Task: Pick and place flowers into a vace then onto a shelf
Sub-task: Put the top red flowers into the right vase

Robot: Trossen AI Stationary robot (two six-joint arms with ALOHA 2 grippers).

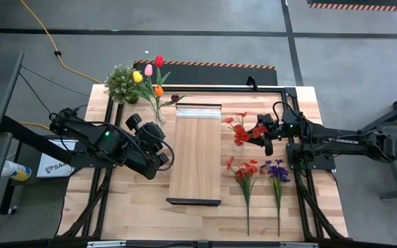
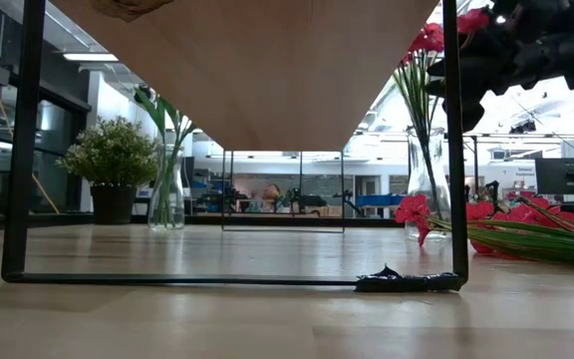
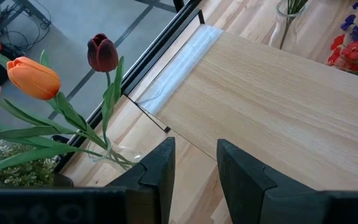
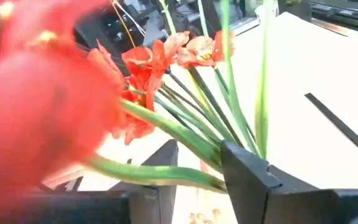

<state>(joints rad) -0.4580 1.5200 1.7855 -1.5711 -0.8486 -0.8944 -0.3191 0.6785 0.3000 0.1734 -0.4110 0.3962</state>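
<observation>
we see the right gripper at the shelf's three o'clock side, jaws partly closed on a red spray, stems running away past its fingers. a vase stands just below. left gripper waits, half open, empty.

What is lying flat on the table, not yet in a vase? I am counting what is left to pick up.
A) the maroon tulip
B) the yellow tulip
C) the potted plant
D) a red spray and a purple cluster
D: the red spray and purple cluster lie on the table, stems flat.
</observation>
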